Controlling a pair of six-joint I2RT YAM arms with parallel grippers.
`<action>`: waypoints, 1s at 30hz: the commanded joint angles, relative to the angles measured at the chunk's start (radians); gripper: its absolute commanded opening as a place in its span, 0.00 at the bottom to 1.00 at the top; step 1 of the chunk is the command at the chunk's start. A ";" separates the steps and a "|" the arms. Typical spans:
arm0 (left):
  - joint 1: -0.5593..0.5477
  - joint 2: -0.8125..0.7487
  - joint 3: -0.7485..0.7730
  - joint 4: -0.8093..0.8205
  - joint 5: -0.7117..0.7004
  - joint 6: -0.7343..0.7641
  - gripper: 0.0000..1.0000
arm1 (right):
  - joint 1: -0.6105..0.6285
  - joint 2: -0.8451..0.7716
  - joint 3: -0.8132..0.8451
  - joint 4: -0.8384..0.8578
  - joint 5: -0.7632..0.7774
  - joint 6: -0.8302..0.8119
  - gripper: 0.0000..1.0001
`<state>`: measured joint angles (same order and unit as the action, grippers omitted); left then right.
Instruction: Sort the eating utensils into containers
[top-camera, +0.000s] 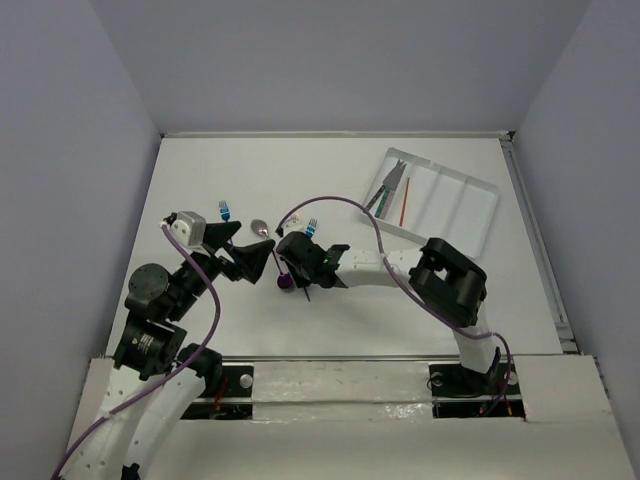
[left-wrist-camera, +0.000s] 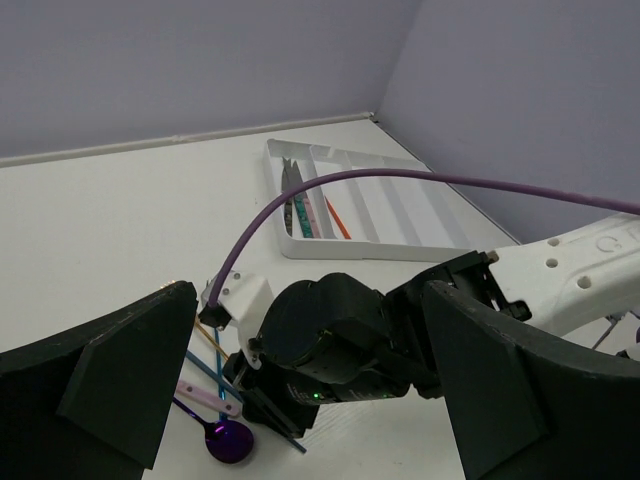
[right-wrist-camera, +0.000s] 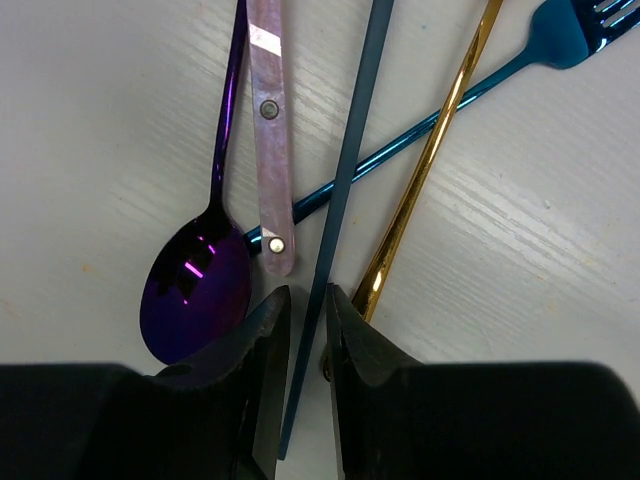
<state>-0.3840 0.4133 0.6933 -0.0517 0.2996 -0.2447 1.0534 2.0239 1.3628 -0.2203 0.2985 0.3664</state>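
A small pile of utensils lies on the table: a purple spoon (right-wrist-camera: 195, 290), a pink-handled piece (right-wrist-camera: 270, 130), a dark blue handle (right-wrist-camera: 350, 170), a gold handle (right-wrist-camera: 430, 150) and a blue fork (right-wrist-camera: 560, 35). My right gripper (right-wrist-camera: 308, 300) is down on the pile. Its fingertips closely straddle the dark blue handle, with a thin gap on the left side. The handle lies across the blue fork. My left gripper (left-wrist-camera: 310, 300) is wide open and empty, hovering just left of the right gripper (top-camera: 290, 268). The white tray (top-camera: 470, 200) stands at the far right.
The tray's left compartments hold teal and silver pieces (top-camera: 385, 185) and a red one (top-camera: 405, 200). A second blue fork (top-camera: 224, 210) and a silver spoon (top-camera: 259, 227) lie loose behind the left gripper. A purple cable (top-camera: 330, 205) arcs over the right arm.
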 joint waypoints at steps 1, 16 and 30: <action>0.007 -0.014 0.006 0.032 0.010 0.004 0.99 | 0.019 0.033 0.050 -0.025 0.056 0.008 0.26; 0.007 -0.014 0.006 0.032 0.009 0.004 0.99 | 0.019 -0.040 0.047 -0.044 0.148 0.040 0.04; 0.007 -0.027 0.003 0.033 0.015 0.002 0.99 | -0.429 -0.407 -0.253 0.185 0.205 0.141 0.00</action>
<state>-0.3840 0.4026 0.6933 -0.0517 0.3023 -0.2447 0.8734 1.6993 1.2213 -0.1558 0.4763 0.4210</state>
